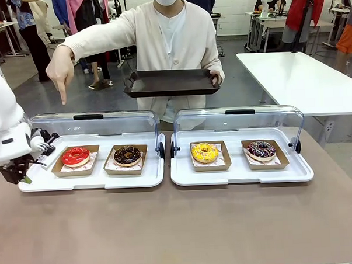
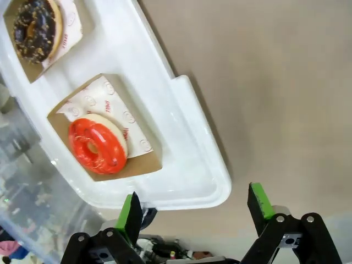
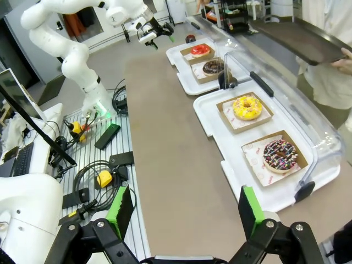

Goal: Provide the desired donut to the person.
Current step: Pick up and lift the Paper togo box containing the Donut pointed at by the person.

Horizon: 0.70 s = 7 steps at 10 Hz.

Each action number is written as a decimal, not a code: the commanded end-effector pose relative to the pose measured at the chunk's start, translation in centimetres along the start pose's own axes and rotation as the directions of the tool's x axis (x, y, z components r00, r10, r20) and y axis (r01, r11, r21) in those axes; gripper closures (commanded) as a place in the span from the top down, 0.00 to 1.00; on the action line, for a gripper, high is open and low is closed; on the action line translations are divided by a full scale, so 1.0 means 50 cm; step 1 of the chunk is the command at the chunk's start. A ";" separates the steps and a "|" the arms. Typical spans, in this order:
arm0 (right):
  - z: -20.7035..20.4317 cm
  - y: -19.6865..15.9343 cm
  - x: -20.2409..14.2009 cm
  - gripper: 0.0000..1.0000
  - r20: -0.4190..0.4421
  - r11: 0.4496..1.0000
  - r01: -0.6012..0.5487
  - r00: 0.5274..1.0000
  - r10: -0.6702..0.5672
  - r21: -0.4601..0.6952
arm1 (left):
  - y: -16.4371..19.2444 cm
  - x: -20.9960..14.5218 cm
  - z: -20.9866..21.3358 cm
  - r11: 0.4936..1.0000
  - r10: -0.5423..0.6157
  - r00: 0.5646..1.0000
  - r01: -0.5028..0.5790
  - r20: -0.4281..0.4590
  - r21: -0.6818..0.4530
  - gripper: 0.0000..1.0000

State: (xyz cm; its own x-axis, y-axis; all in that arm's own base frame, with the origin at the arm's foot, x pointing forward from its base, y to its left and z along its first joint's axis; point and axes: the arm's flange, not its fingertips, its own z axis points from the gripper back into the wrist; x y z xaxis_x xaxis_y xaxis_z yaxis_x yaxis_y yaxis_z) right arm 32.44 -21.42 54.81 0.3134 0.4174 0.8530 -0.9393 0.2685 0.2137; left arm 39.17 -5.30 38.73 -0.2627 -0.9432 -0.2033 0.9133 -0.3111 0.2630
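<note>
Left end effector [image 2: 194,202], spread and empty, hangs near the red donut [image 2: 98,146] the person [image 1: 171,44] points toward

Red donut [image 2: 98,146], white tray [image 2: 165,82] (hand [image 2: 193,193] spread wide)

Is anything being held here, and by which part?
The left end effector and right end effector are open and empty. The person's hand grips the dark tray by one end.

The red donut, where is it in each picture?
Front view: the red donut is at the far left, first in the row on the left white tray.
Left wrist view: left of the middle.
Right wrist view: small, near the top middle.
Shared landmark: the chocolate donut right beside it.
</note>
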 end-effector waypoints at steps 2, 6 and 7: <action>0.000 -0.001 -0.001 1.00 0.012 1.000 -0.008 1.000 0.008 0.006 | 0.036 -0.013 -0.050 0.996 0.068 0.998 -0.067 0.005 -0.063 1.00; 0.000 -0.001 -0.001 1.00 0.012 1.000 -0.008 1.000 0.008 0.006 | 0.019 -0.017 -0.055 0.997 0.056 0.998 -0.055 0.009 -0.061 1.00; 0.000 -0.001 -0.001 1.00 0.012 1.000 -0.008 1.000 0.008 0.006 | 0.019 -0.017 -0.055 0.997 0.056 0.998 -0.055 0.009 -0.061 1.00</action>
State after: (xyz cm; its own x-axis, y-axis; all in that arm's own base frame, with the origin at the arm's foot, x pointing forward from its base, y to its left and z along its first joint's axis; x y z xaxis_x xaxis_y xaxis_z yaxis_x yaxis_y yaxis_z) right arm 32.44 -21.41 54.81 0.3135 0.4175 0.8529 -0.9393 0.2684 0.2139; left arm 42.09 -4.55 36.77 -0.2130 -0.9626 -0.1674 0.9438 -0.2470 0.2197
